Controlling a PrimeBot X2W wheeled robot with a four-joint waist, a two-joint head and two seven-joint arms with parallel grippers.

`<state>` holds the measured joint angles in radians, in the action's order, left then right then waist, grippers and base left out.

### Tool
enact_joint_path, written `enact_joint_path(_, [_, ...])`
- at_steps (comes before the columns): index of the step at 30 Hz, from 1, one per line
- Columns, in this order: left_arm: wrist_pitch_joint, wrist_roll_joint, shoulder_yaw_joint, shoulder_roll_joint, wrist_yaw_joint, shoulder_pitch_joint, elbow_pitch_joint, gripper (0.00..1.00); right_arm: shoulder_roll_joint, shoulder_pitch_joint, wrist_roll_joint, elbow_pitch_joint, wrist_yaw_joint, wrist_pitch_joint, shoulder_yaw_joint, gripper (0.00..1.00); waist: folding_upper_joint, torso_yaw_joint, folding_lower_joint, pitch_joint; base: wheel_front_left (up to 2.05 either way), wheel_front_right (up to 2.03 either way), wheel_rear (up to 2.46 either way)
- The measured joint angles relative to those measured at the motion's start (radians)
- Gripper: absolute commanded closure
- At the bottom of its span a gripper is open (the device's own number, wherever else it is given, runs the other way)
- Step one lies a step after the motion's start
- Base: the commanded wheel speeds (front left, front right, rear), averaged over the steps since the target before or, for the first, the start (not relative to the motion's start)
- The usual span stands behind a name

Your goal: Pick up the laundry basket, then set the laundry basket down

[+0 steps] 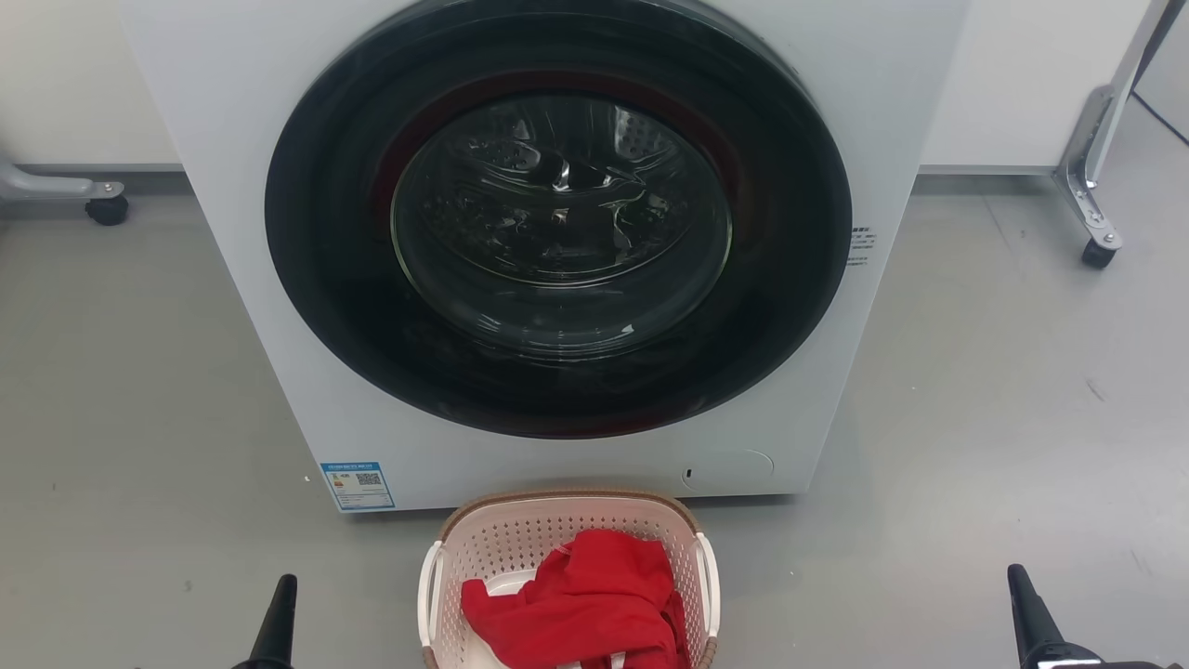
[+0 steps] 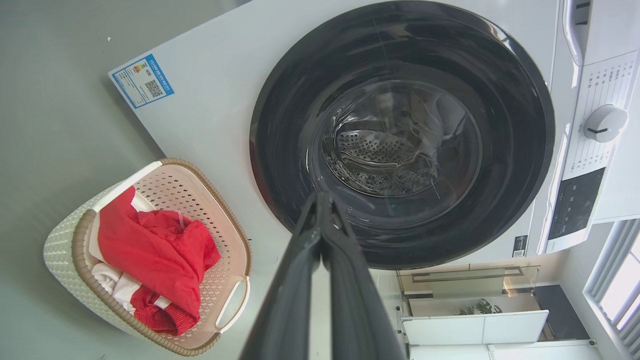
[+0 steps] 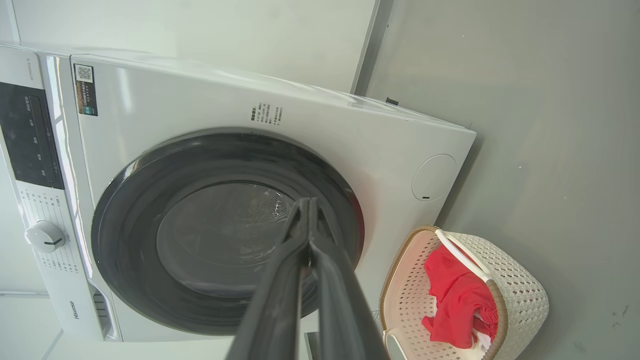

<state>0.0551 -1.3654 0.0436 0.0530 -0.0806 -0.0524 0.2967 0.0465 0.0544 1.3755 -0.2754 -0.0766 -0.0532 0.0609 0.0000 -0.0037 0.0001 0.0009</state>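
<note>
The grey floor (image 1: pixel 975 418) spreads across the head view, and on it stands a white front-loading washing machine (image 1: pixel 232 279). Its round dark door (image 1: pixel 557 223) is shut, with the perforated steel drum (image 2: pixel 380 150) seen through the glass. At the far left and far right of the floor stand metal frame legs on casters (image 1: pixel 1096 251).

The laundry basket (image 1: pixel 520 539) stands upright on the floor just in front of the machine's lower edge, roughly centred below the door. It has cream perforated walls, a brown woven-look rim and a white handle (image 1: pixel 711 571) on each side. Whether it touches the machine cannot be told.

Inside the laundry basket lies a crumpled red garment (image 1: pixel 585 604), heaped over a bit of white cloth (image 1: pixel 506 583).

The left claw (image 2: pixel 322 200) points at the machine door, its two long dark fingers pressed together at the tips and holding nothing. The right claw (image 3: pixel 307 205) is likewise closed and empty. In the head view both rise from the bottom edge, one on each side of the laundry basket and well apart from it.

A blue label (image 1: pixel 358 485) sits at the machine's lower left corner, a round cap (image 1: pixel 734 467) at its lower right, and a white dial (image 2: pixel 605 123) on its control panel.
</note>
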Motion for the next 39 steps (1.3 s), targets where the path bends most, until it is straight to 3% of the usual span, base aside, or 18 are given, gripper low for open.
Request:
enact_joint_path(17, [0.058,-0.230,0.048,-0.010,-0.043,-0.027,0.000,1.00,-0.003,0.033,0.220,-0.022,-0.043,-0.060,0.072,1.00,0.0000,0.004,0.0000,0.001,0.00,0.00,0.00])
enact_joint_path(39, [0.058,-0.234,0.048,-0.010,-0.043,-0.027,0.000,1.00,-0.003,0.037,0.220,-0.023,-0.043,-0.060,0.072,1.00,0.0000,0.004,0.0000,0.001,0.00,0.00,0.00])
